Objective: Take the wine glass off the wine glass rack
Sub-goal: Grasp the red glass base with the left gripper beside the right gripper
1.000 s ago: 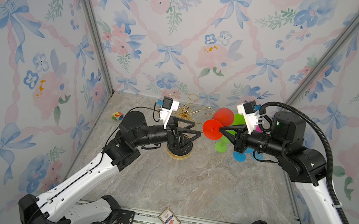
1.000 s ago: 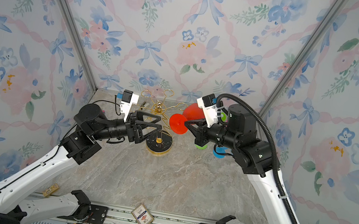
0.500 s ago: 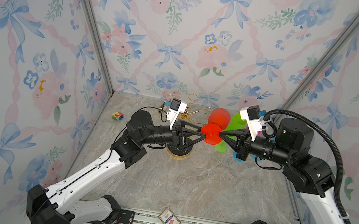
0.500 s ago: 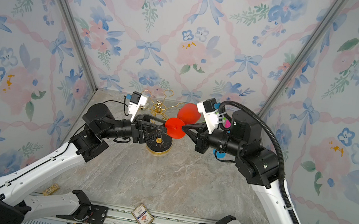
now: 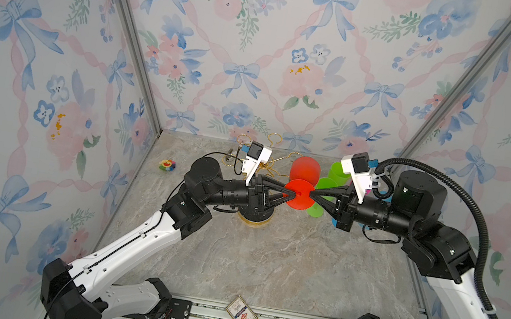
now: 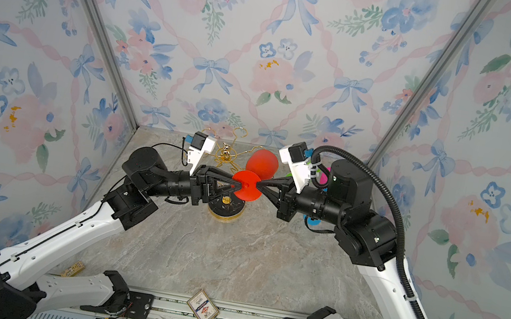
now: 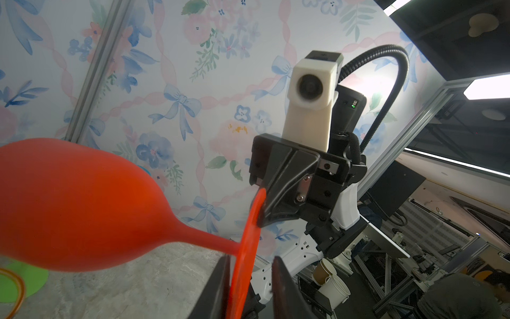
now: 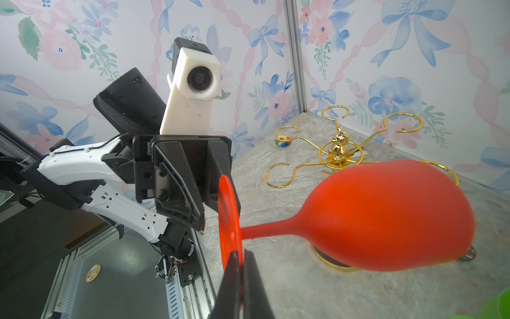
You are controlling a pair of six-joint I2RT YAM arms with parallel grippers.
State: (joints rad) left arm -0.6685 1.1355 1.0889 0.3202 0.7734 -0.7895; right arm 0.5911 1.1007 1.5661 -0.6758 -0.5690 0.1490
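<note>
My left hand [image 5: 293,194] has narrowed around the foot of the red matte wine glass [image 5: 304,170], not yet pinching, while my right hand [image 5: 311,194] clamps it just beside the gold wire wine glass rack [image 8: 335,160], so removal looks done.

A: Wine glass [image 7: 82,204] held sideways in the air, red bowl close to the lens, foot [image 7: 249,234] seen edge-on.
B: Left gripper [image 7: 249,258]?
A: Jaws straddle the foot's near rim. One finger [image 7: 218,290] is just beside it, and a gap shows at the other (contact unclear).
B: Far rim?
A: Right gripper [image 7: 262,212] pinched tight on it, with a white camera housing [image 7: 311,94] mounted on that gripper. Grey marbled table [image 7: 138,290] beneath the bowl.
</note>
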